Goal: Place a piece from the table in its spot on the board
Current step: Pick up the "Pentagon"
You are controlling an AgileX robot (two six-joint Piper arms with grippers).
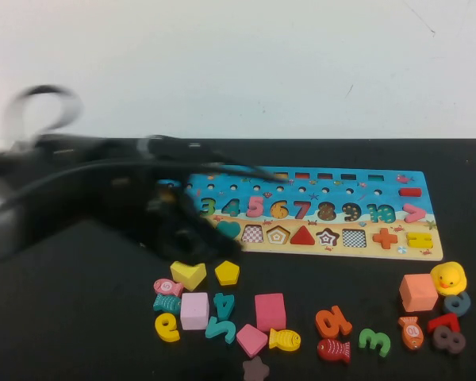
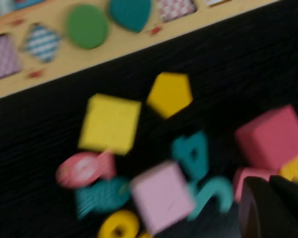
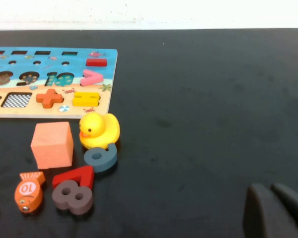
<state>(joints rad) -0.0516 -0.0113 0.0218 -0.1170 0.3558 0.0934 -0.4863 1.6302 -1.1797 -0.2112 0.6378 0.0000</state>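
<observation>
The piece, a small flat yellow pentagon [image 1: 227, 272] [image 2: 170, 93], lies on the black table [image 1: 79, 317] just in front of the board [image 1: 395, 195] [image 2: 114, 44], beside a yellow cube [image 1: 188, 275] [image 2: 109, 124]. My left gripper [image 1: 198, 242] [image 2: 269, 186] is a blurred dark shape hovering over the board's near left edge, just behind the piece and not touching it. It is shut and holds nothing. My right gripper [image 3: 270, 191] sits raised over bare table to the right of the board [image 3: 109, 74], shut and empty. A pentagon-shaped slot [image 1: 278, 235] shows in the board's shape row.
Loose pieces crowd the table in front of the board: pink cubes [image 1: 270, 309], a lilac cube [image 1: 194, 309], teal numerals [image 1: 222, 305], fish [image 1: 285, 340], an orange 10 [image 1: 332, 321]. At the right stand an orange cube [image 1: 418, 292] [image 3: 52, 144] and a yellow duck [image 1: 449, 278] [image 3: 99, 130].
</observation>
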